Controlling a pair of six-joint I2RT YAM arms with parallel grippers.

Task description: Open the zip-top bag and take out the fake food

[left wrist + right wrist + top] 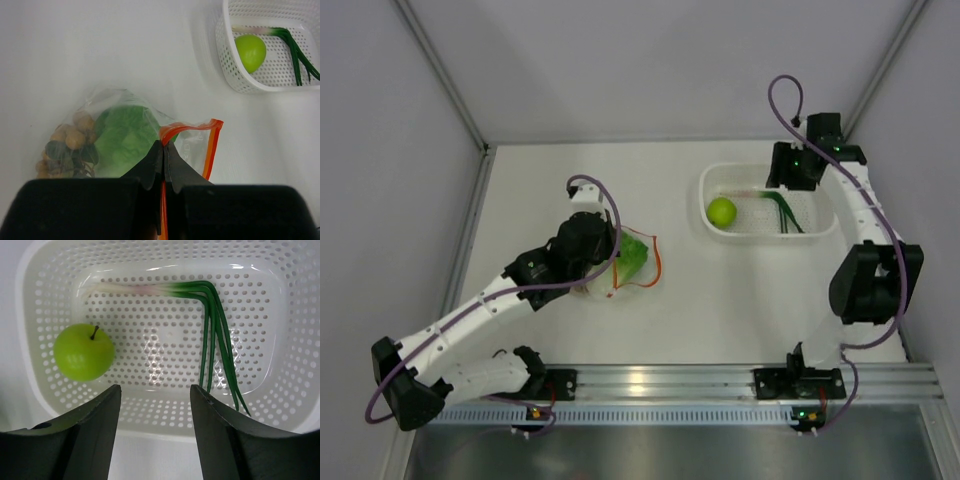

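Note:
The clear zip-top bag [642, 262] [194, 146] lies on the table with its mouth gaping. My left gripper [164, 146] [608, 252] is shut on its orange-red zip strip [172, 131]. Inside the bag are a leafy green lettuce [125, 140] [633, 256] and a brown cluster of balls [72, 139]. The lime-green fruit [721, 211] [250, 52] [84, 351] sits in the white perforated basket [768, 238] [30, 340], beside a green spring onion [212, 315] [786, 211]. My right gripper [155, 392] [794, 178] hangs open over the basket, holding nothing.
The basket [235, 75] stands at the back right of the table. Grey walls close in the table on the left, the back and the right. A metal rail [660, 382] carrying both arm bases runs along the near edge.

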